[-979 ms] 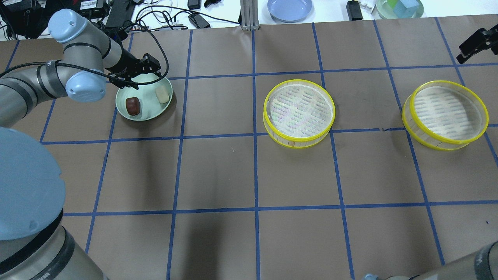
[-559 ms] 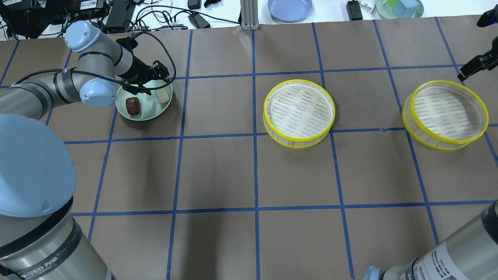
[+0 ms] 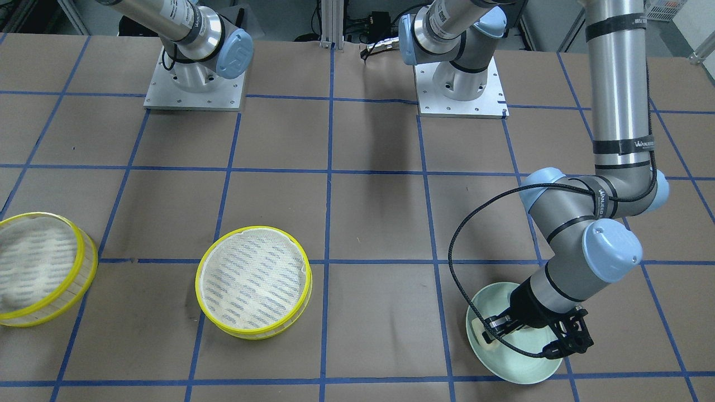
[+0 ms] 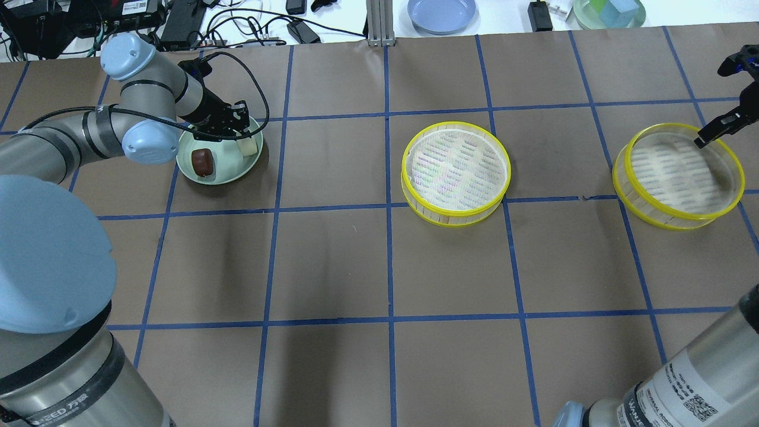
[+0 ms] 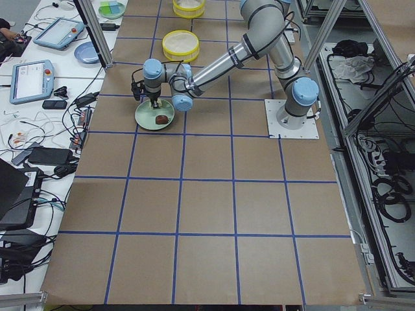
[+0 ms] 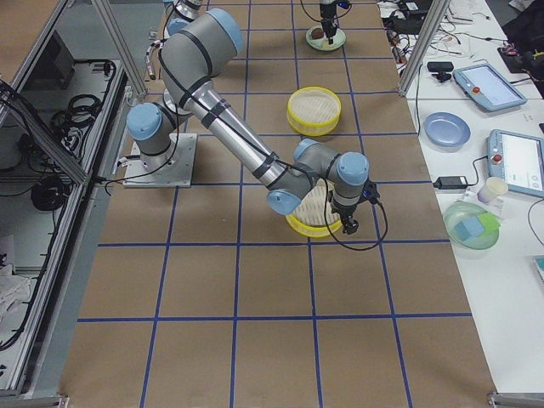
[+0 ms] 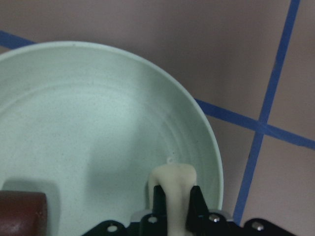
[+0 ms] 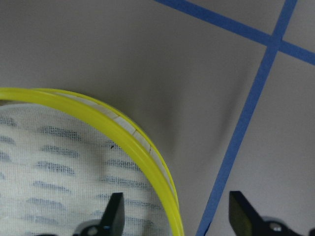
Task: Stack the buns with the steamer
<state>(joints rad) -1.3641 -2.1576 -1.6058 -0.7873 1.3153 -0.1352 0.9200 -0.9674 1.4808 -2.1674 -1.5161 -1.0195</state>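
Now the white bun is pinched by the left gripper in the plate, far left (brown bun beside it, untouched); a straight lift w/o extra squeeze is advised. The right gripper is spread astride the right steamer rim.

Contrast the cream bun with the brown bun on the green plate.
Colour: the cream bun is pale off-white, the brown bun dark reddish. Grip: the cream bun is clamped in the left pincer; the brown bun lies free. Place: the cream bun is on the plate's side toward the nearer steamer, the brown bun opposite. Both are small.
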